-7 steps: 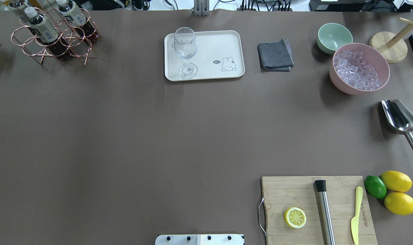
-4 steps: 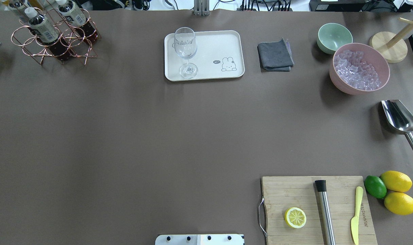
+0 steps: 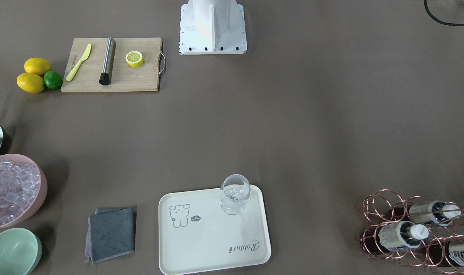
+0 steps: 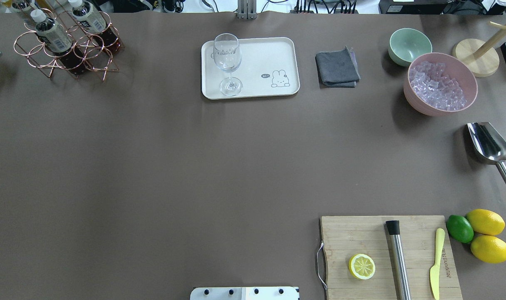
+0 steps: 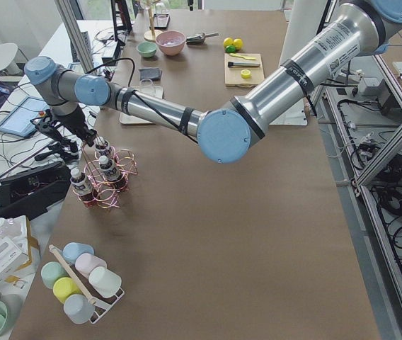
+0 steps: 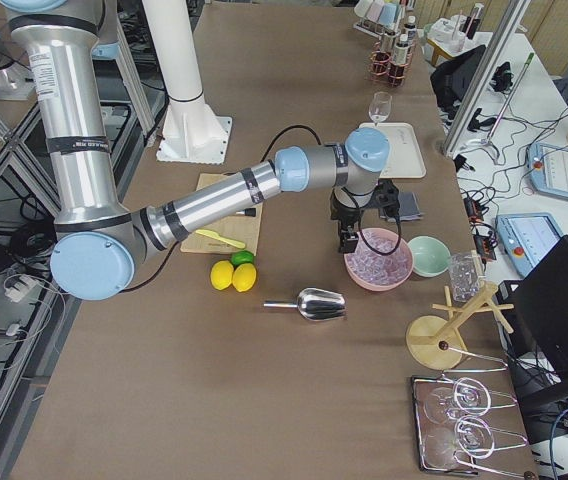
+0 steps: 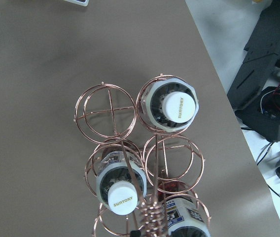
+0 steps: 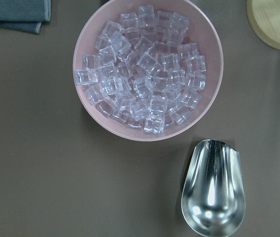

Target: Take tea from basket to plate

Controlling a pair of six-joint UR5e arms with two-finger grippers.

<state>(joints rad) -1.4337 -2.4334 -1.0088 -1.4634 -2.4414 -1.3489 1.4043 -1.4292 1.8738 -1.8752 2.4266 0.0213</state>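
The copper wire basket [image 4: 28,46] stands at the far left corner of the table and holds three tea bottles [image 4: 53,33] with white caps. The left wrist view looks straight down on the caps [image 7: 178,105] and the rings [image 7: 105,106]; no fingers show there. In the exterior left view my left gripper [image 5: 84,138] hangs just over the basket [image 5: 105,188]; I cannot tell whether it is open or shut. The cream plate [image 4: 261,54] sits far centre with a stemmed glass [image 4: 226,54] on it. My right gripper [image 6: 349,243] hovers over the pink bowl; it is open.
A pink bowl of ice [image 4: 440,83], green bowl [image 4: 409,46], grey cloth [image 4: 336,66], steel scoop [image 4: 488,143] and wooden stand [image 4: 476,56] fill the far right. A cutting board [image 4: 361,233] with lemon half, muddler and knife lies near right, beside lemons [image 4: 486,221].
A small dark part has come in at the right edge of the overhead view. The bottles in the basket have stayed practically where they were.
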